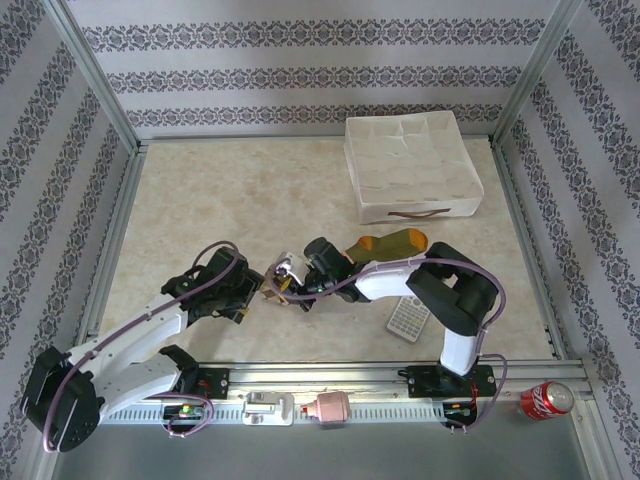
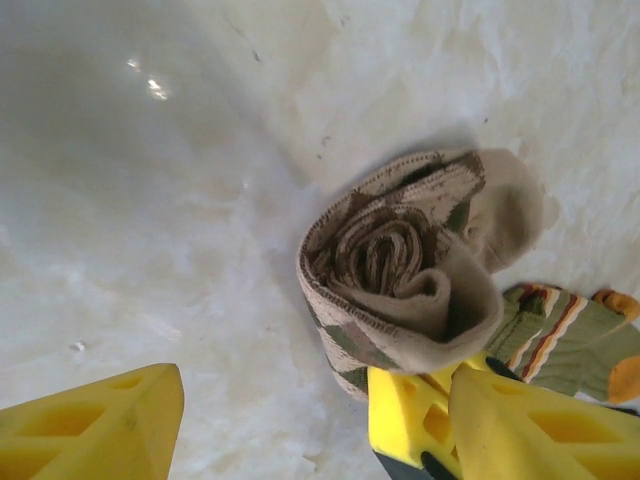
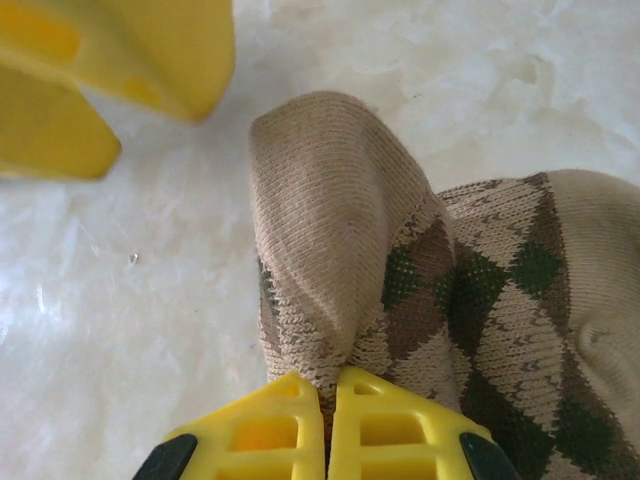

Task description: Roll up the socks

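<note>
Pale marbled counter (image 1: 250, 200), patterned walls on three sides. Brown-and-tan argyle fabric sock (image 2: 400, 270) sits coiled into a roll on the counter between both arms. Left jaws stand open, with the roll just beside one finger and unclamped. Right jaws are closed, pinching a tan fold of that sock. Olive-green sock with orange toe (image 1: 395, 242) lies just beside the roll.

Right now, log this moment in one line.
left gripper: open | right gripper: shut on brown sock | brown sock: rolled | green sock: lying unrolled
</note>
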Available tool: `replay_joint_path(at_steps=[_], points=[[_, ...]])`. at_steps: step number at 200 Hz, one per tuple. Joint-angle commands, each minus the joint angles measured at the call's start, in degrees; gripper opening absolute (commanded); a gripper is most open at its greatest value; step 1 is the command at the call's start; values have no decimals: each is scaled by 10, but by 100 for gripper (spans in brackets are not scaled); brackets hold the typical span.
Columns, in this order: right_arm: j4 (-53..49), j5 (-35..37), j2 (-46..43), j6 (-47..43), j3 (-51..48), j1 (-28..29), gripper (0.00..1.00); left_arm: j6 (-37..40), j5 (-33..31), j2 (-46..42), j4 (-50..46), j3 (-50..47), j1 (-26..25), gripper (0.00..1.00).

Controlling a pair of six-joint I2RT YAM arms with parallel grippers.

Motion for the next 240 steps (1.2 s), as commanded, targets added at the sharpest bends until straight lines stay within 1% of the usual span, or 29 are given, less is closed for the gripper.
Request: replay_joint_path(at_steps=[1,26,47,65,86,115,127,135,158,165,175,180,200,214,230,234,240], points=[[-149,-33,49,29,7,-15,0,19,19,13,79,-13,0,72],[-196,-49,72,35,48,-19,0,18,23,43,122,-14,-3,75],[-221,-69,96,57,77,-30,0,12,29,72,149,-18,-4,75],[-221,-101,116,83,92,-42,0,-5,28,87,168,-34,-4,71],[-228,-130,134,96,107,-48,0,-32,12,95,203,-60,-4,66],[-224,-166,150,116,117,-55,0,-42,-4,124,227,-64,-1,59],[-227,-174,154,118,122,-55,0,-44,-2,143,231,-64,0,54],[-230,-173,154,117,125,-55,0,-48,3,156,226,-63,0,49],[-236,-169,144,104,129,-55,0,-73,35,191,189,-68,0,28],[-236,-166,135,96,128,-54,0,-84,47,195,175,-72,0,17],[-234,-157,116,76,124,-52,7,-99,55,190,159,-82,-1,5],[-231,-148,102,65,119,-49,11,-106,56,182,149,-87,-1,0],[-182,-86,20,10,76,-31,32,-127,57,132,80,-96,0,0],[-113,-4,-58,-39,11,-8,44,-136,67,93,38,-100,0,0],[-37,92,-130,-115,-57,36,60,-145,86,56,1,-108,0,0],[-30,113,-141,-130,-66,46,62,-146,89,47,-7,-109,1,0],[-31,137,-150,-156,-71,63,63,-147,92,35,-19,-111,1,0]])
